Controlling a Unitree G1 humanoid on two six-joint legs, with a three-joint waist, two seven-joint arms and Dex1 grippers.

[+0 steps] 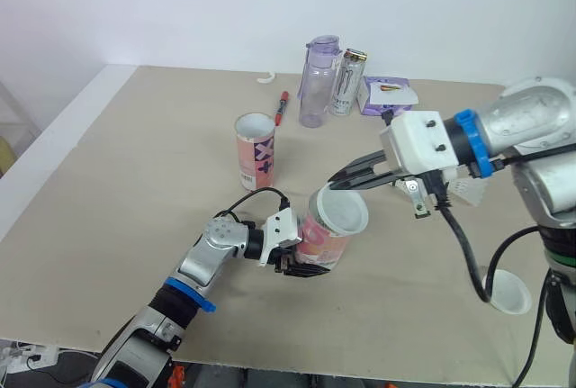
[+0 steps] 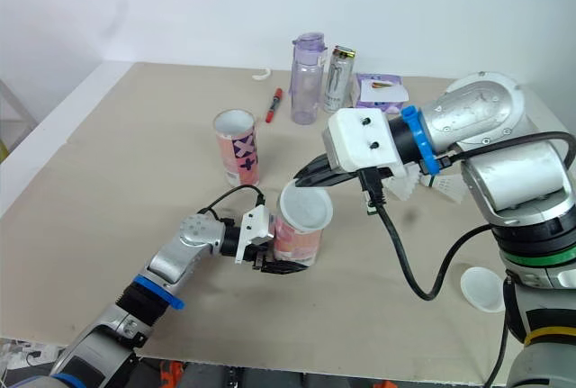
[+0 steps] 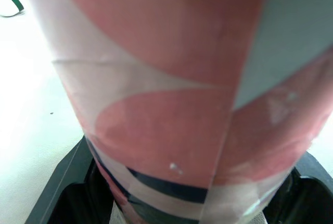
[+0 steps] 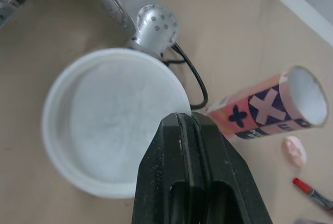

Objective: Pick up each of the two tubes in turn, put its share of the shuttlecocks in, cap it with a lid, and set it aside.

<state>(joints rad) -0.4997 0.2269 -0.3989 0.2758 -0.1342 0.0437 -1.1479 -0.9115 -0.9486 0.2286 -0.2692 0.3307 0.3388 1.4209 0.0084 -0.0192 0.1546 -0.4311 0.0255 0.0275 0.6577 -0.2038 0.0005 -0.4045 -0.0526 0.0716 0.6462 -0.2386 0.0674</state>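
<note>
I saw the left gripper (image 1: 301, 268) clamped around the lower part of a pink tube (image 1: 319, 240), holding it tilted just above the table (image 1: 117, 190). The right gripper (image 1: 336, 183) had its fingers pressed together on the rim of the white lid (image 1: 342, 209) sitting over that tube's mouth. The second tube (image 1: 255, 150) stood upright and open farther back, and a spare lid (image 1: 509, 292) lay near the table's right edge.
</note>
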